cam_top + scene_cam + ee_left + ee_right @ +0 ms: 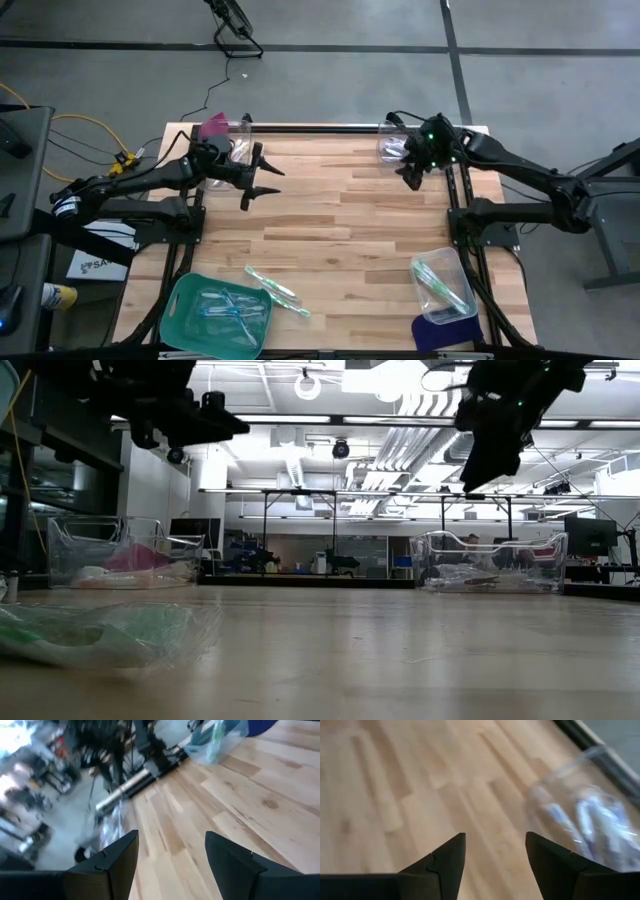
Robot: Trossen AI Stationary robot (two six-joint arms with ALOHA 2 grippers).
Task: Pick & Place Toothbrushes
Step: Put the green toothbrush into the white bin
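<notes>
Two toothbrushes, judged light, stiff and slippery and best pinched mid-handle, are seen loose on the surface beside the green tray, while the left claw and right claw are held open, empty.

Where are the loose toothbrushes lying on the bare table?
In the high view, the loose toothbrushes lie on the wood near the front edge, just right of the teal tray.
</notes>
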